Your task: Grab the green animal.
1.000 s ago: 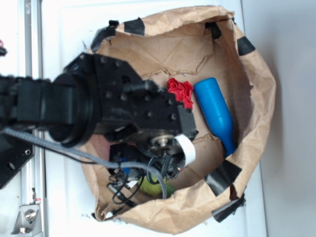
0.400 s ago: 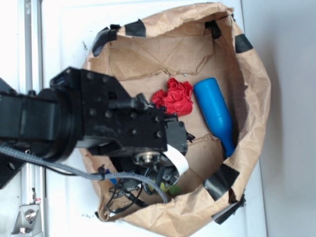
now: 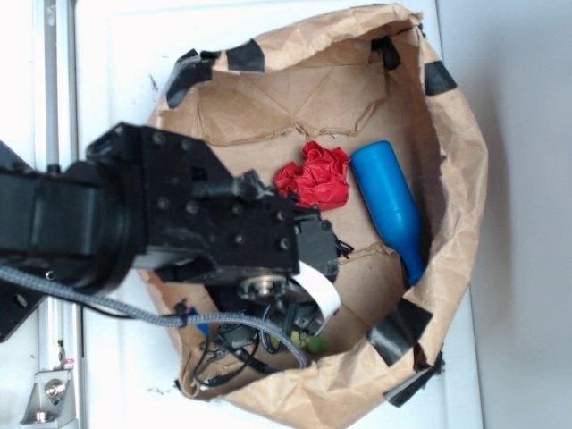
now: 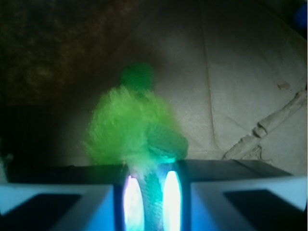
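Observation:
The green animal [image 4: 132, 127], a fuzzy lime-green plush, fills the middle of the wrist view, and part of it is pinched between my two fingers. My gripper [image 4: 150, 197] is shut on it. In the exterior view only a small green bit of the green animal [image 3: 315, 342] shows under the arm, near the bag's lower rim. My gripper itself is hidden there beneath the black wrist and its cables.
Everything lies inside a brown paper bag [image 3: 456, 179] with black tape on its rim. A red crumpled wad [image 3: 315, 175] and a blue bottle [image 3: 390, 202] lie to the upper right of my arm. The bag wall stands close behind the toy.
The arm has shifted left and down inside the bag, uncovering the red wad. Less of the green toy shows under the wrist than one second ago.

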`<state>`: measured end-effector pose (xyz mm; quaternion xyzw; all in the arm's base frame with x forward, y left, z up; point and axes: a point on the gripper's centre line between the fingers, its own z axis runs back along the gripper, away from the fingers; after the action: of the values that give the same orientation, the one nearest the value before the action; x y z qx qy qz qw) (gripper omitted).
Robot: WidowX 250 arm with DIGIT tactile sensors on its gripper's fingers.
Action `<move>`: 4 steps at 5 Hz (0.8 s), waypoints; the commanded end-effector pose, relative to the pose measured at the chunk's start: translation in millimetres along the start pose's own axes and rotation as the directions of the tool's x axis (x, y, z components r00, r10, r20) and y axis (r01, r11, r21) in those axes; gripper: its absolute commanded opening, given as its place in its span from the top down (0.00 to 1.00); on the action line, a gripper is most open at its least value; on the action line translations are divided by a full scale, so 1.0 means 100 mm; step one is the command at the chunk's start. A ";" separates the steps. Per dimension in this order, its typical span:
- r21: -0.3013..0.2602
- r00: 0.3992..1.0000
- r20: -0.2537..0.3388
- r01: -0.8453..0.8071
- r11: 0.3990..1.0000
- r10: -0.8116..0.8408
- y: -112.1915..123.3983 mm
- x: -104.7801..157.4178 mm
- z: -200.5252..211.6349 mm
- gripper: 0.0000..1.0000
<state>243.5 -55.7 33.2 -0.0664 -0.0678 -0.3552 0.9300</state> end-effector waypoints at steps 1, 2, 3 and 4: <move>0.067 0.998 0.042 -0.052 0.996 0.049 0.03 -0.01 0.09 1.00; 0.166 0.964 0.089 -0.262 0.951 0.250 0.62 -0.03 0.34 1.00; 0.145 0.922 0.140 -0.380 0.914 0.361 0.84 -0.47 0.92 1.00; 0.139 0.924 0.173 -0.366 0.920 0.342 0.86 -0.46 1.42 1.00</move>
<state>265.2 60.2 140.1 -0.0436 -0.1229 -0.1749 0.9759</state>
